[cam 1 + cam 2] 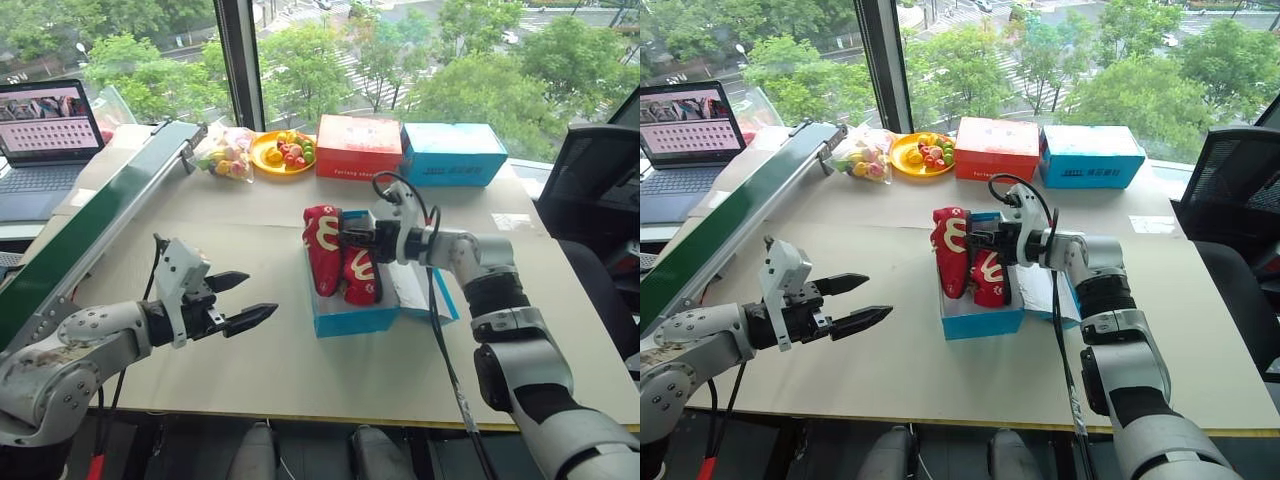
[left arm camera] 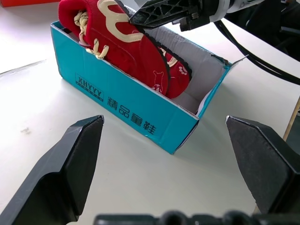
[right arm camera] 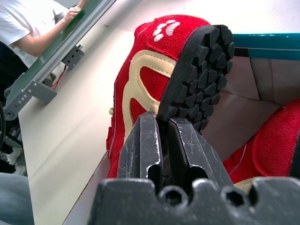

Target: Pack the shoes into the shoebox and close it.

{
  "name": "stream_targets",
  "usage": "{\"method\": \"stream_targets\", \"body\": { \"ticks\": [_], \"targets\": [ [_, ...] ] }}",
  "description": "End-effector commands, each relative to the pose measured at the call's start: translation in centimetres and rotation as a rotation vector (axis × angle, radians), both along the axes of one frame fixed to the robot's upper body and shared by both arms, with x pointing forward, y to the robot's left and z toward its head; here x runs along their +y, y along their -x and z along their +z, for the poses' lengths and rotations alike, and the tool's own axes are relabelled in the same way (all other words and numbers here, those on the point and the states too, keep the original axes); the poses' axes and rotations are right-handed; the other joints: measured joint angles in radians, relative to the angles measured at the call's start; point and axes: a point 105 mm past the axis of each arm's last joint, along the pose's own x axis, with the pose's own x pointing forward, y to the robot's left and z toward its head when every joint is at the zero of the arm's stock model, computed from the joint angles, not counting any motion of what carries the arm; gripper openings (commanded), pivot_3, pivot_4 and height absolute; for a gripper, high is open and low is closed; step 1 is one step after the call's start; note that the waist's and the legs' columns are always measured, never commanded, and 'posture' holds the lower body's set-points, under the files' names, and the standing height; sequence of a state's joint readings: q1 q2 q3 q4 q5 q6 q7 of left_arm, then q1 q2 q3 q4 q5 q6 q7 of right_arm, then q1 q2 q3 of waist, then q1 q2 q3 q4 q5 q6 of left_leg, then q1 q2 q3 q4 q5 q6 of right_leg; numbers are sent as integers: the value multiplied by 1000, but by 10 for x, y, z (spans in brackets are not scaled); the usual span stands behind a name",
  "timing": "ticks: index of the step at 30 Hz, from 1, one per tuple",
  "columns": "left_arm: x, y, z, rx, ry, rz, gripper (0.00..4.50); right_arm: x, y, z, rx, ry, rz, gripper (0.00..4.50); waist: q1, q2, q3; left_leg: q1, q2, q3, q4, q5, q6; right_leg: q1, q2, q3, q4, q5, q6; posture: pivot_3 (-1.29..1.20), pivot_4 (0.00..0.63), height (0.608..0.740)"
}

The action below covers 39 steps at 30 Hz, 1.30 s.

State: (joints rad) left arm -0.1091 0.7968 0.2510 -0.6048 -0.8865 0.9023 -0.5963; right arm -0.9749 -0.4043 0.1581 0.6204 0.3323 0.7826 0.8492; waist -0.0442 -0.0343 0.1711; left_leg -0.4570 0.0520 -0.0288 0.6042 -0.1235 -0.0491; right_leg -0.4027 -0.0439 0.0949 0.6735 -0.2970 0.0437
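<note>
The blue shoebox [image 1: 350, 318] stands open in the middle of the table, its lid [image 1: 428, 290] folded flat to the right with the white inside up. One red shoe [image 1: 322, 245] stands on its side along the box's left wall, half above the rim. The other red shoe [image 1: 362, 280] lies lower inside. My right gripper [image 1: 343, 238] is shut, its tips pressed against the upper shoe's black sole edge [image 3: 197, 70]. My left gripper [image 1: 262, 294] hovers open to the left of the box, a hand's width away and facing its long side [image 2: 131, 112].
At the table's back stand a red box [image 1: 358, 147], a plainer blue box [image 1: 452, 153], a yellow plate of fruit [image 1: 283, 152] and a bag of sweets [image 1: 225, 155]. A green rail [image 1: 110, 215] and a laptop [image 1: 45, 130] are at left, a black chair [image 1: 600, 190] at right. A person's arm [image 3: 28, 28] is by the rail.
</note>
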Motion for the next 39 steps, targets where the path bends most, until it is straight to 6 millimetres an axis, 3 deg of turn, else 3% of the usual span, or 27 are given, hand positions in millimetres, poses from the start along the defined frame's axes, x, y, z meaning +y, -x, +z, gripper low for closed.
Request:
{"method": "stream_targets", "body": {
  "ticks": [1,6,8,9,15,16,19,21,25,28,31,34,39],
  "targets": [
    [-5,3,11,-57,3,-10,4464,-7,1,-15,-4,158,21,0,2,0,0,1,0,0,0,0,0,1,0,0,0,0,0,0,150,739],
    [-6,5,10,-59,5,-7,4464,4,0,-14,-25,155,52,0,4,0,0,1,0,0,1,0,0,3,0,-1,0,0,0,0,150,739],
    [-6,4,9,-59,5,-6,4500,8,-1,-14,-43,154,59,888,3,0,0,2,0,0,1,0,0,3,0,-1,0,0,0,0,150,739],
    [-7,4,10,-59,7,-7,4500,10,-1,-14,-52,155,64,1069,2,0,0,2,0,0,1,0,0,3,0,-1,0,0,0,0,150,739],
    [-10,4,8,-53,9,-25,4500,15,-2,3,-101,123,65,3107,0,0,0,2,0,0,1,0,0,2,0,0,0,0,0,0,150,739],
    [-11,3,8,-53,10,-28,4500,14,-3,9,-123,117,62,3474,0,0,0,2,0,0,1,0,0,2,0,0,0,0,0,0,150,739],
    [-11,0,8,-48,-1,-46,4500,5,0,57,-227,43,51,4450,3,0,0,1,0,0,1,0,0,2,0,0,0,0,0,0,150,739],
    [-10,-1,8,-47,-13,-60,4500,-2,2,83,-279,8,20,4450,5,1,1,0,0,0,1,0,0,0,0,0,1,0,0,0,150,739],
    [-7,-7,10,-47,-35,-84,4500,-11,19,112,-298,-70,23,4450,3,1,1,0,0,0,0,0,0,0,0,0,1,0,0,0,150,739],
    [-4,-14,11,-52,-57,-107,4500,-20,37,120,-317,-65,42,4450,0,1,1,0,0,0,0,0,0,0,0,0,1,0,0,0,150,739],
    [-1,-21,13,-61,-90,-132,4500,-38,56,109,-300,0,53,4450,8,1,1,0,0,0,0,0,0,0,0,-1,0,0,0,0,150,739],
    [0,-25,16,-66,-99,-159,4500,-52,76,102,-283,28,56,3758,8,1,1,-1,0,0,0,0,0,0,-1,0,-1,0,0,0,150,739],
    [-4,-33,17,-64,-113,-225,4500,-75,118,89,-270,85,81,2014,15,1,1,-1,0,0,0,-1,1,0,0,0,-1,-1,1,0,150,739]
  ]
}}
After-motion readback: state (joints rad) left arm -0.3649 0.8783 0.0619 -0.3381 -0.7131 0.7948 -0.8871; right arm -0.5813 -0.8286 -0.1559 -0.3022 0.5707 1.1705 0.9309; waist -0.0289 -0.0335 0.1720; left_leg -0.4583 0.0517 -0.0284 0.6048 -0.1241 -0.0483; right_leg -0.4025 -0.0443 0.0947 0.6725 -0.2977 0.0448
